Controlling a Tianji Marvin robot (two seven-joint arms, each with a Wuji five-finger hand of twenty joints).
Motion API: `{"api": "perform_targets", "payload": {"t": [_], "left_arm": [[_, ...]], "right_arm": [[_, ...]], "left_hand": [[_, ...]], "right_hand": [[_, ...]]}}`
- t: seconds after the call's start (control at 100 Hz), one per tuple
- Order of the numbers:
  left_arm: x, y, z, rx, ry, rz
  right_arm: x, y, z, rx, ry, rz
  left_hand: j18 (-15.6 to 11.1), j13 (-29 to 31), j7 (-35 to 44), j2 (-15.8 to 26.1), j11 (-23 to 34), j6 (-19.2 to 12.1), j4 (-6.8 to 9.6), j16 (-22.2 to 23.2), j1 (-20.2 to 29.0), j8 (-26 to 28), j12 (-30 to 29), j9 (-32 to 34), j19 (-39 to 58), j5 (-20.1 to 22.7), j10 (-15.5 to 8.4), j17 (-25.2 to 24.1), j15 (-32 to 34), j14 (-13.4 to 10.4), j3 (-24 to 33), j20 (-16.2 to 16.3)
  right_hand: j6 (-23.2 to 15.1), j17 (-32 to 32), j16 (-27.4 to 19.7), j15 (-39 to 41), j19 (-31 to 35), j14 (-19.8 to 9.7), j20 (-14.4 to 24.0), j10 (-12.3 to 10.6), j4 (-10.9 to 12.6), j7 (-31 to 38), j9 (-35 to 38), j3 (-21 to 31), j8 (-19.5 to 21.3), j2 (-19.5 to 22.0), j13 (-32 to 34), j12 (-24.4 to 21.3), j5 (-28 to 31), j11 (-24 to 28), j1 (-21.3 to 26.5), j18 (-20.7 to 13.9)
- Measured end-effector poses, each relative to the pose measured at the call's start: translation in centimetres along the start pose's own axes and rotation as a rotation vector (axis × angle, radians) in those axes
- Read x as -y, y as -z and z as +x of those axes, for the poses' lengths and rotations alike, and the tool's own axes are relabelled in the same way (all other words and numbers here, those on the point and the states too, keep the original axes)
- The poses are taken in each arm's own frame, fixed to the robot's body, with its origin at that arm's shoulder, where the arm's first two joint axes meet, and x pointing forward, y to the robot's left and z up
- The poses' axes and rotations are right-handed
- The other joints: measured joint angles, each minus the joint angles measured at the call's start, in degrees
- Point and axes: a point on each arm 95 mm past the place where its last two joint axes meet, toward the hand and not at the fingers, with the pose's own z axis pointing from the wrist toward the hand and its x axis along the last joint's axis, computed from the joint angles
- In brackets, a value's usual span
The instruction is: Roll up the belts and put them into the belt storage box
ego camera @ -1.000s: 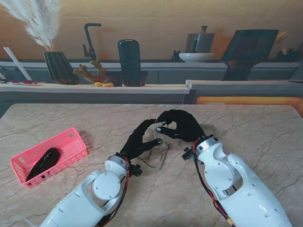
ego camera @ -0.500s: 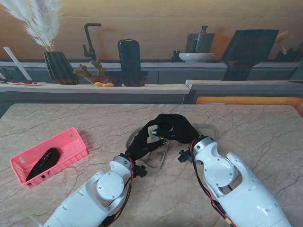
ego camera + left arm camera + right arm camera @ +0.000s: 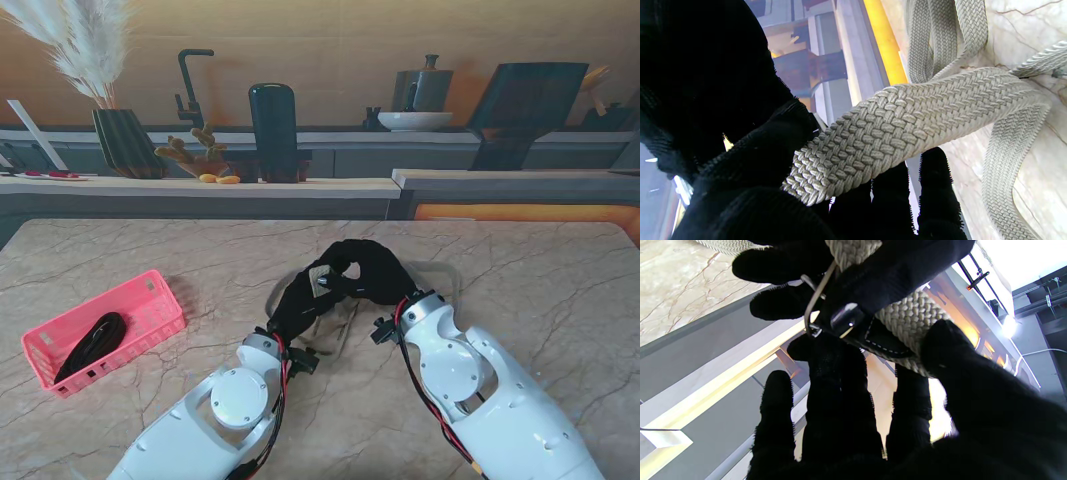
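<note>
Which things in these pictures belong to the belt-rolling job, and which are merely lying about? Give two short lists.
Part of the job:
woven beige belt
pink storage box
black belt already in it
left hand
right hand

Lying about:
vase of pampas grass
dark jar
white bowl

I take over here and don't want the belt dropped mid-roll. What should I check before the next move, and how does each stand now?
1. Right robot hand grips the buckle end of the woven belt: ok.
2. Left robot hand holds the strap: ok.
3. Roll begun: cannot tell; the hands hide it.
4. Slack free: not ok; the loose strap lies looped and crossed on the table.
5. Pink box has room: ok; one black belt lies in it.
</note>
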Motion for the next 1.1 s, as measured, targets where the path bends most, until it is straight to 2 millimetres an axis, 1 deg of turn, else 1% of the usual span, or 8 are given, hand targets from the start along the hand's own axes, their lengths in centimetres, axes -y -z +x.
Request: {"api": "perform_targets", "payload": {"t": [0.27,0.52,0.61,0.68,0.83,0.98,1.03,1.1], "left_arm": [[-0.05,-0.08,0.21,-0.005,0.009,-0.010],[0.03,-0.05,0.32,-0.009,0.012,-0.015],[0.00,-0.04,0.31,-0.008,0.011,-0.015],[-0.06,-0.05,0.30,-0.004,0.011,-0.006],[-0.14,-0.19,0.32,0.007,0.011,0.009],[-0.04,-0.30,0.34,0.005,0.016,0.000],[-0.06,-0.27,0.31,0.006,0.031,-0.009],[-0.25,-0.14,0.35,0.010,0.079,-0.019]], "right_arm": [[-0.07,0.53,0.09,0.016,-0.007,-0.023],[0.06,0.51,0.12,0.052,-0.054,-0.032],[0.11,0.52,0.12,0.063,-0.070,-0.037],[0.15,0.53,0.13,0.066,-0.071,-0.040],[0.03,0.65,0.05,0.059,-0.048,-0.042],[-0.12,0.80,-0.07,0.037,-0.027,-0.034],[-0.15,0.81,-0.13,0.032,-0.016,-0.033],[-0.17,0.77,-0.27,0.029,0.005,-0.034]], "left_hand": [[0.87,3.49,0.18,-0.04,7.22,0.10,-0.01,4.84,-0.76,6.74,5.78,5.10,4.79,0.66,-1.28,1.12,7.01,1.05,-4.19,0.04],[1.07,4.51,0.18,-0.01,10.12,4.18,-0.01,6.95,-4.00,19.50,9.37,6.54,6.95,0.69,-1.78,2.42,10.22,3.33,-3.40,0.75],[1.14,5.05,0.19,0.05,10.19,4.45,-0.01,6.99,-3.98,21.63,9.47,6.54,7.96,0.72,-1.73,4.09,10.95,3.52,-2.81,0.79],[1.14,5.11,0.33,0.65,10.19,4.28,-0.01,6.99,-3.85,19.93,9.41,6.54,9.08,0.61,-1.10,4.94,11.11,3.55,-2.86,0.79],[1.03,5.13,1.54,1.03,9.04,3.17,-0.02,6.87,-2.81,4.97,7.60,6.54,10.99,-1.53,-1.10,5.17,11.59,3.58,-1.46,0.79],[0.98,5.13,1.29,2.83,5.85,3.43,-0.08,6.29,-0.80,2.91,6.58,6.47,11.24,-1.80,-1.10,5.14,10.94,3.55,-0.27,0.79],[0.96,5.71,6.04,3.09,4.32,-1.92,-0.08,6.25,2.70,3.19,7.42,7.39,11.26,3.96,-1.10,5.13,10.68,3.48,-1.64,0.79],[0.96,7.12,9.49,4.17,2.84,-3.90,-0.78,6.20,7.29,3.19,8.85,9.32,11.33,7.45,-1.10,5.71,10.58,3.43,-3.94,0.79]], "right_hand": [[0.00,-0.35,-1.08,-1.45,-1.56,-1.93,-0.69,0.11,0.00,0.00,-1.20,0.00,0.02,0.00,-0.03,-0.47,0.00,-1.00,0.00,0.64],[-0.20,-0.33,-1.08,-1.42,-1.56,-3.10,-0.69,-0.03,0.07,0.16,-1.29,-0.01,0.13,0.02,-0.03,-0.82,0.00,-0.93,-0.57,0.64],[-0.43,-0.33,-1.08,-1.42,-1.56,-3.16,-0.69,-0.03,0.07,0.17,-1.34,-0.04,0.23,0.03,-0.03,-0.83,-0.02,-0.91,-0.67,0.64],[-1.99,-1.19,-1.08,-1.42,-1.70,-3.36,-0.69,-0.03,0.13,0.17,-2.56,-0.13,0.24,0.07,-1.06,-0.84,-0.09,-0.90,-1.69,0.70],[-4.00,-4.81,-3.79,-3.90,-8.63,-3.38,-2.19,0.47,0.17,0.17,-5.44,-0.11,0.02,0.07,-4.16,-2.41,-0.12,-3.83,-2.81,2.25],[-4.31,-6.10,-6.24,-3.90,-14.07,-3.38,-4.37,0.48,0.17,0.17,-7.05,-0.11,-0.48,0.07,-7.18,-3.90,-0.14,-6.93,-2.83,2.28],[-4.32,-6.14,-12.77,-18.88,-14.51,0.64,-4.82,1.53,0.17,0.17,-7.66,-0.11,-0.51,0.07,-13.71,-4.50,-0.14,-7.04,-2.84,2.29],[-4.33,-6.15,-15.51,-24.92,-15.77,1.27,-4.98,1.53,0.17,0.17,-6.67,-0.11,-0.56,0.07,-17.14,-4.54,-0.14,-6.66,-2.88,2.29]]}}
